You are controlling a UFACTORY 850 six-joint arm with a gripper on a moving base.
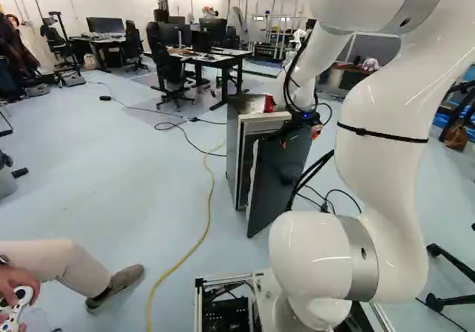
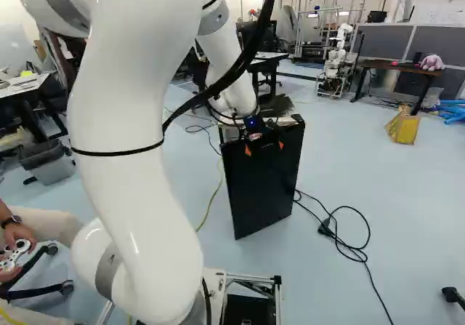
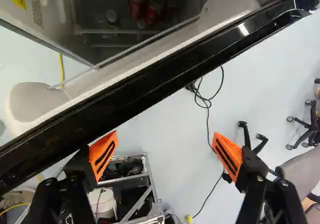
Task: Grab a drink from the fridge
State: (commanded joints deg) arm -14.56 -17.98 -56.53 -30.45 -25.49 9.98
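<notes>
In the left base view one fridge (image 1: 232, 150) has its one door (image 1: 278, 180) ajar, with one red item (image 1: 269, 103) on top of the fridge and one yellow cable (image 1: 205, 215) on the floor beside it. In the right base view two orange-padded fingers (image 2: 248, 150) are near the upper outer side of the fridge's door. In the wrist view these two fingers stand open, well apart, outside the fridge, and inside it are three red cans (image 3: 154, 8), one of them dim.

FLOOR (image 1: 163, 191) — pale blue, smooth | fridge (image 1: 232, 154): upright, door (image 1: 278, 176) open | yellow cable (image 1: 151, 302): curved | black cable (image 2: 357, 251): looped near fridge | yellow bag (image 2: 404, 129) — well apart from fridge
</notes>
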